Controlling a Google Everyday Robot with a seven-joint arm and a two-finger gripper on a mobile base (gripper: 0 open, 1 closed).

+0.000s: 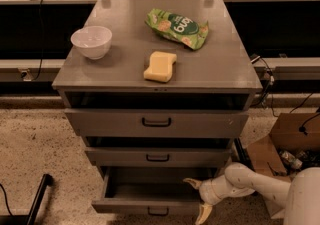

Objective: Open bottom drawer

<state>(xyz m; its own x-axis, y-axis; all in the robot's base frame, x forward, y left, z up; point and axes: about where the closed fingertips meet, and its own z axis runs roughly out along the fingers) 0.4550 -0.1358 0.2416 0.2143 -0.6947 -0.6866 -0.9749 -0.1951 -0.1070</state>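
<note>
Bottom drawer (145, 204) stands pulled out. Gripper (194, 201) at its right front corner, fingers spread apart.

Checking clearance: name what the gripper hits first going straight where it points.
Probably the bottom drawer, at its right front corner: the gripper sits open just right of it, pointing left. Depth is unclear.

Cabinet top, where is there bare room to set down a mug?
Bare on the top: the front-right corner, beside the sponge and below the bag; the front-left strip between bowl and sponge; the back-left behind the bowl. Crowded between bag and sponge. The hand sits low, by the open bottom drawer.
</note>
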